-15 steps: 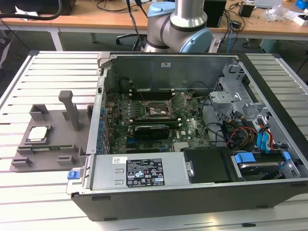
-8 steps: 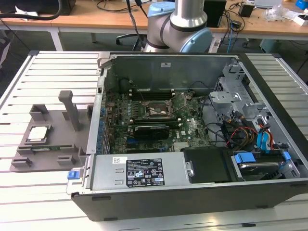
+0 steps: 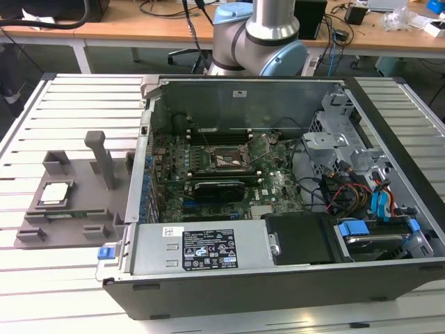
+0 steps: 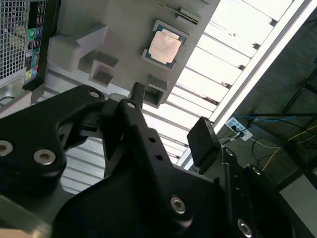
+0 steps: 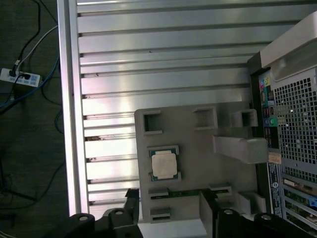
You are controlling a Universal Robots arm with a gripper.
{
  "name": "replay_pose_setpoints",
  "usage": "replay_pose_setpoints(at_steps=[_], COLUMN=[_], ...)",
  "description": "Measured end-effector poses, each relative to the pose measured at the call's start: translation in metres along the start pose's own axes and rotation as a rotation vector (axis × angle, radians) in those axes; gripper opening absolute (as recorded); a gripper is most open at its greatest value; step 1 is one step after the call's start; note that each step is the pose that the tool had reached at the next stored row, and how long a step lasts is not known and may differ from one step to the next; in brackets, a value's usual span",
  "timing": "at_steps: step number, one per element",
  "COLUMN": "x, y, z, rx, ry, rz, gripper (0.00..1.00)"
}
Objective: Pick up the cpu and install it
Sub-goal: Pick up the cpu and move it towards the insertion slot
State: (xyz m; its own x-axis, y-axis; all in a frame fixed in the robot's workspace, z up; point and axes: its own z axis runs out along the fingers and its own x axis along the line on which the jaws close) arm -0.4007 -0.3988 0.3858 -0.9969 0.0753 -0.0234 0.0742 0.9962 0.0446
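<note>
The bench [image 3: 69, 104] is a silvery metal top made of long parallel slats with dark grooves between them. Two things lie directly on it. A grey plastic tray [image 3: 80, 184] with upright posts sits flat at the exterior view's left, at mid-height of the frame. An open computer case [image 3: 229, 285] lies on its side across the centre and the exterior view's right. The tray is just beside the case's wall; whether they touch cannot be told. In the first wrist view the slats [image 5: 163, 49] run bare beyond the tray [image 5: 198, 144] to the bench's raised edge rail [image 5: 68, 99].
</note>
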Motion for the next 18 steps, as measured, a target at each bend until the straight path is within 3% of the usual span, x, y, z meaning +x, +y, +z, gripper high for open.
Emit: replay_pose_setpoints(at_steps=[1,2,3,6,9,13,18], x=[0.0,0.0,0.0001,0.0001,0.0001,0.0001,0.0003], y=[0.0,0.0,0.0,0.0006,0.001,0.001,0.0008], z=[-0.0001,0.0,0.0,0.0,0.0003,0.0004,0.0054], rx=[0.0001,0.0,0.0007,0.0524,0.0508,0.0508,0.0507], ry=[0.0001,0.0001,0.0,-0.0028,-0.0019,-0.0018,-0.0019], rz=[0.0,0.0,0.0,-0.006,-0.054,-0.054,-0.054], gripper=[0.66,0.66,0.72,0.72,0.72,0.72,0.72])
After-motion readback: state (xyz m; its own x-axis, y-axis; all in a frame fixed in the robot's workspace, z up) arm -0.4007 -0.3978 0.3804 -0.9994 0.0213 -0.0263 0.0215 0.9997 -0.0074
